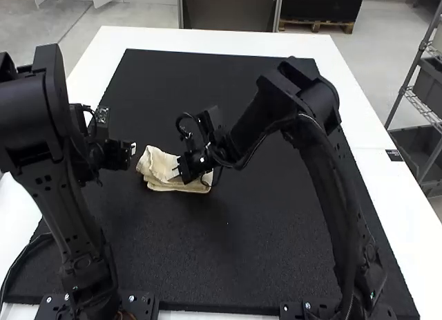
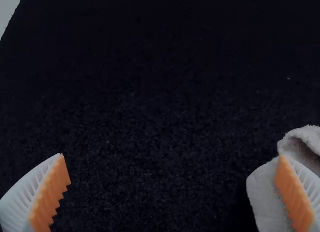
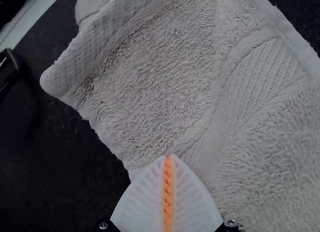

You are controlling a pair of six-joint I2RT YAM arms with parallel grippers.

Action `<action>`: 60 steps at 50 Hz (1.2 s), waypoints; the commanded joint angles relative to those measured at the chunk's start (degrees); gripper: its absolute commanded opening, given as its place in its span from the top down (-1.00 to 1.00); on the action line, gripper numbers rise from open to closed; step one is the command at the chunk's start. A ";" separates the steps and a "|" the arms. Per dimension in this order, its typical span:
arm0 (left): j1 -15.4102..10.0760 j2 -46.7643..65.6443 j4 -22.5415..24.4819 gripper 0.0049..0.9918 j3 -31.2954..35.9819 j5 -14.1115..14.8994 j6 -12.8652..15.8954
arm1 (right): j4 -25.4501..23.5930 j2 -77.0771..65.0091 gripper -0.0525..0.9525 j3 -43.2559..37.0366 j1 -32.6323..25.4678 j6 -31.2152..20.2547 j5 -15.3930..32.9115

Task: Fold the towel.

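Black mat on white desk, room behind. Towel lies on the mat, left of middle, in a small layered bundle, uneven at the end nearest the left hand. Left hand released, fingers wide apart; one of its orange pads overlaps the towel's curled edge in the left wrist view, contact can't be confirmed. Right hand clenched, tips together over the towel near an edge; no cloth seen pinched between them.

Looks like late folding or tidying. Risks: right hand opening or lifting with a few fibers snagged could drag the top layer and undo the fold. Sliding sideways while pressed down could skew the stack or push it along the mat. Left hand closing from here may catch only the curled edge, pulling one layer loose. Both working this close could bump each other or bunch the cloth.
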 commanded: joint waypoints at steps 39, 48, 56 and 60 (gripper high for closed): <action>-0.96 -6.05 1.13 -0.94 0.41 4.29 -4.45 | 1.33 -23.33 0.93 -6.70 -3.90 3.03 -1.20; -3.34 -10.88 0.60 -0.94 1.47 4.82 -9.28 | 2.65 -31.06 0.93 -12.15 -6.97 3.12 0.47; -6.33 -15.45 0.34 -0.94 2.08 4.73 -14.12 | 4.76 -37.21 0.93 -16.98 -9.96 3.47 1.61; -8.26 -18.35 -0.01 -0.94 2.26 4.65 -16.31 | 5.11 -40.90 0.93 -19.18 -11.98 3.47 2.76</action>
